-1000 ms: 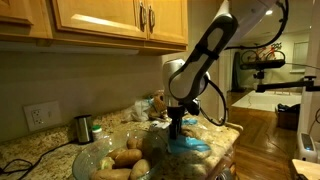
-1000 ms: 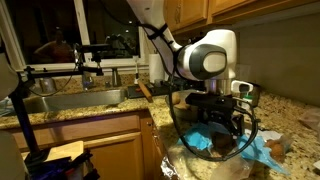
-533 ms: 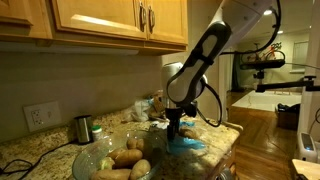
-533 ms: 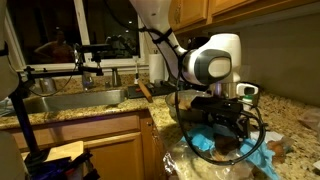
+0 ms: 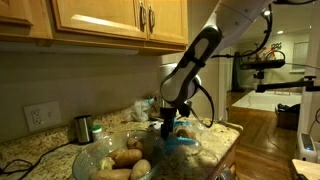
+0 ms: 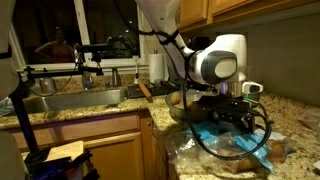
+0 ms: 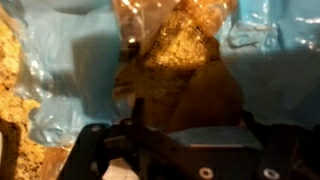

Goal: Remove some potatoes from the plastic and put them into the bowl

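Blue-and-clear plastic bag (image 5: 188, 143) lies crumpled on the granite counter (image 5: 30, 152), just right of the glass bowl (image 5: 88, 160). Gripper (image 5: 168, 130) points down over the bag's left edge, near the bowl rim. Its jaws are spread wide w/ nothing clamped.

Wrist view: a tan-brown potato (image 7: 205, 95) sits in the bag straight ahead of the jaws, w/ blue film either side. Can't tell if the fingers touch the film yet, or if clear film lies over the potato. Several potatoes (image 5: 125, 157) lie in the bowl, so the task looks partly done, w/ at least one left in the bag. A small metal cup (image 5: 83, 128) stands far left, well apart.

Handling, as a judgement:
- Potato is prob firm and fairly heavy. Its dull skin should give ok friction, and it isn't fragile.
- It's oval, so take it across the short axis at mid-body. The tapered ends would likely squirt out of the pads.
- Bag is thin, soft and slippery, and it'll shift and crinkle under any push.
- Main risk is pinching film along w/ the potato and dragging the whole bag up.
- Going in via the bag mouth would be best, but the pics don't show where that is.
- Bowl is glass, so set the potato down low rather than dropping it.
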Controlling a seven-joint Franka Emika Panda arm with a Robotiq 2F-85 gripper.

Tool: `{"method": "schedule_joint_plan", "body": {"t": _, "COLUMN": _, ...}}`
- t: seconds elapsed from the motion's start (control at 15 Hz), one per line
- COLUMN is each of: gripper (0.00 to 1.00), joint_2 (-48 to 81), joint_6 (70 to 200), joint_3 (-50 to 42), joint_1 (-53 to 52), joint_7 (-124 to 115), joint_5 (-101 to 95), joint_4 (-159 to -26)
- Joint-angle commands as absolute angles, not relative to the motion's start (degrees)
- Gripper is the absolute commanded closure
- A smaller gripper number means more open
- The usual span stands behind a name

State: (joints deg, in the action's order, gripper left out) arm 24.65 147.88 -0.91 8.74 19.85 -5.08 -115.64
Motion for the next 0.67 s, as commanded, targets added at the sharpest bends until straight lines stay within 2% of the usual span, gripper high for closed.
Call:
{"method": "schedule_joint_plan", "body": {"t": 0.0, "gripper": 0.0, "joint_2": 25.0, "joint_6": 149.74, "joint_3": 0.09, "joint_1": 9.83, "joint_7": 21.78, "joint_5": -3.72, "joint_4": -114.23}}
{"method": "schedule_joint_plan", "body": {"t": 0.6, "gripper": 0.0, "joint_2": 25.51, "joint_6": 149.36, "joint_3": 0.49, "joint_1": 10.4, "joint_7": 22.52, "joint_5": -2.14, "joint_4": -113.91}}
